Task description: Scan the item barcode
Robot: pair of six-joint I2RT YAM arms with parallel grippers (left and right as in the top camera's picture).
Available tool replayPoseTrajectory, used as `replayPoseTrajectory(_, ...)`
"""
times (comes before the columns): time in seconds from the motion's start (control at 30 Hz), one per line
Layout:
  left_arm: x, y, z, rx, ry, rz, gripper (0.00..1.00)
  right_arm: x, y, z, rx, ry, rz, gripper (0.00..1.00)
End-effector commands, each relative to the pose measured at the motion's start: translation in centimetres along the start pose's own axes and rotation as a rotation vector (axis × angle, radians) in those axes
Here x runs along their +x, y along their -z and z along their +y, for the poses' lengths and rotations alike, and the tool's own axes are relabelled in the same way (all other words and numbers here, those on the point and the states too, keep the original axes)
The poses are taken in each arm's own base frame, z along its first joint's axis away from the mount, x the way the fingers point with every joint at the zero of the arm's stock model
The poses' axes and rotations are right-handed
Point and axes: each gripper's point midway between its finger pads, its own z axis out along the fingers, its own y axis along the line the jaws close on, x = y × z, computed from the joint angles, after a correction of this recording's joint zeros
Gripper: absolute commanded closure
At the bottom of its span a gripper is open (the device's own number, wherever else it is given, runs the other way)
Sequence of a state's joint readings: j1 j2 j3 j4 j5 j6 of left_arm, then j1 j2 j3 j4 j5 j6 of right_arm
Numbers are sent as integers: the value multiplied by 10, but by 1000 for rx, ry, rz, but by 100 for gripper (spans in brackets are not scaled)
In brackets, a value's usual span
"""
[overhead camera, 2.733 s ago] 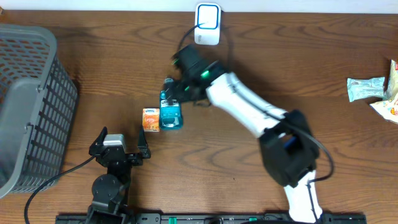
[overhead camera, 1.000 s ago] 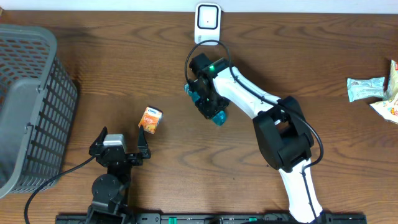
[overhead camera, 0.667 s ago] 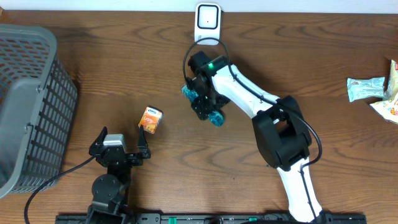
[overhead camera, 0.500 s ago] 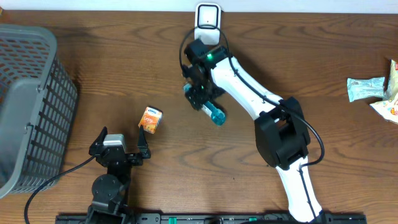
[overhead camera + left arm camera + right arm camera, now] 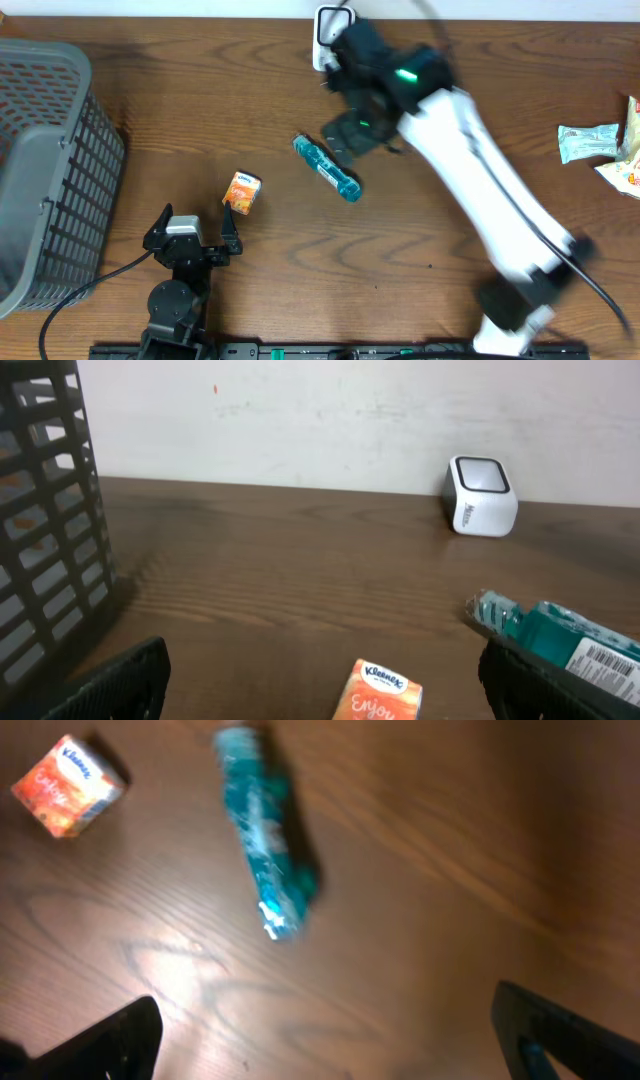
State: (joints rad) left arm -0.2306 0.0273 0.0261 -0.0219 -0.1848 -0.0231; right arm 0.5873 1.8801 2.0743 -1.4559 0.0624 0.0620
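Observation:
A teal bottle (image 5: 327, 168) with a barcode label lies flat on the wooden table, free of both grippers; it also shows in the right wrist view (image 5: 268, 850) and the left wrist view (image 5: 562, 641). My right gripper (image 5: 352, 133) hovers open just behind and right of it, blurred by motion, with nothing between its fingers (image 5: 330, 1050). The white scanner (image 5: 326, 27) stands at the back edge, partly covered by the right arm, and is plain in the left wrist view (image 5: 481, 495). My left gripper (image 5: 190, 236) rests open at the front left (image 5: 325, 700).
A small orange Kleenex box (image 5: 243, 192) sits between the left gripper and the bottle. A grey mesh basket (image 5: 50, 160) fills the left side. Snack packets (image 5: 590, 142) lie at the far right edge.
The right gripper opened and let go of the teal bottle, which now lies on the table. The right arm has swung up and rightward away from it. The left arm stayed still.

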Motion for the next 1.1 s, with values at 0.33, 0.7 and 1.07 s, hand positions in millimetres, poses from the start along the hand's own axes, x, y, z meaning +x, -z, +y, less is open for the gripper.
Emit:
replayPoseTrajectory(0.33, 17, -1, 2, -9, -14, 47, 2, 54, -134, 24, -129, -53, -287, 1)
replayPoseTrajectory(0.7, 17, -1, 2, -9, -14, 47, 2, 58, -183, 48, -137, 155, -252, 4)
replayPoseTrajectory(1.07, 17, -1, 2, -9, -14, 47, 2, 60, -227, 30, -14, 212, -215, 32)
